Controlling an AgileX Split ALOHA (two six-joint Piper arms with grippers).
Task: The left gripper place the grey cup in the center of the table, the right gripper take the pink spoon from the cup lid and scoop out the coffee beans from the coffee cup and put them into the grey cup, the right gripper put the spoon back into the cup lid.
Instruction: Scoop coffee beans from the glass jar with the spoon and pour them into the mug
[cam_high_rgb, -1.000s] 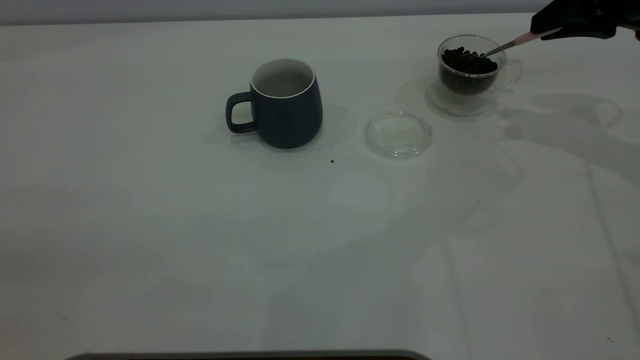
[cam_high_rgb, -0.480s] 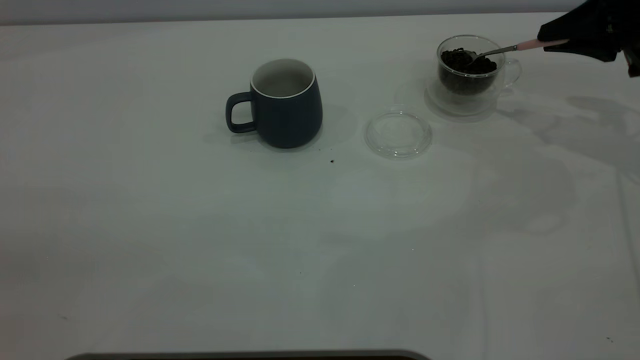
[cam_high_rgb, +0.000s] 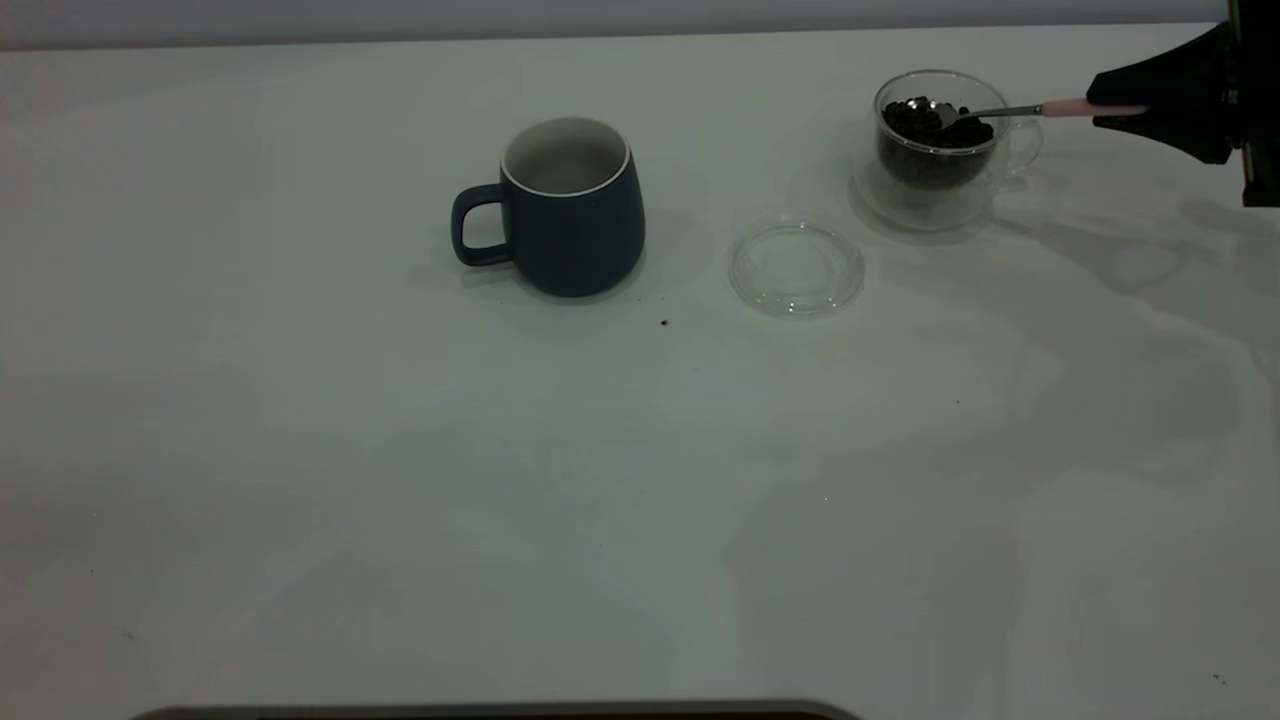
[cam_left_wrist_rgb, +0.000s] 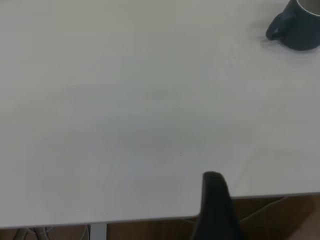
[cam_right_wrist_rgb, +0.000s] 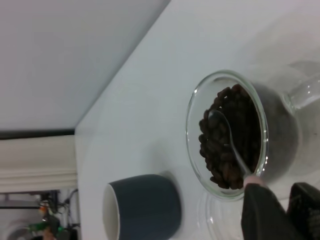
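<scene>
Since a second ago the right gripper has drawn back toward the table's right edge and dropped a little, and the pink spoon it clamps by the handle end has levelled out from a downward slant to nearly horizontal. Its steel bowl now sits at the top of the coffee beans inside the coffee cup, just under the rim; the right wrist view shows the bowl lying on the heap with the neck crossing the glass rim toward the fingers. Whether any beans lie in the bowl cannot be made out. The coffee cup stands upright at the far right of the table, its clear handle turned toward the gripper. The cup lid lies flat and unoccupied nearer the viewer, between the coffee cup and the grey cup, touching neither. The grey cup stands upright near the table's middle, handle pointing left, and its white inside looks bare of beans from this angle. One dark speck lies on the tabletop just in front of it. The left gripper is out of the exterior view; its wrist camera shows one dark finger over the table's edge, well apart from the grey cup, and its opening cannot be judged.
</scene>
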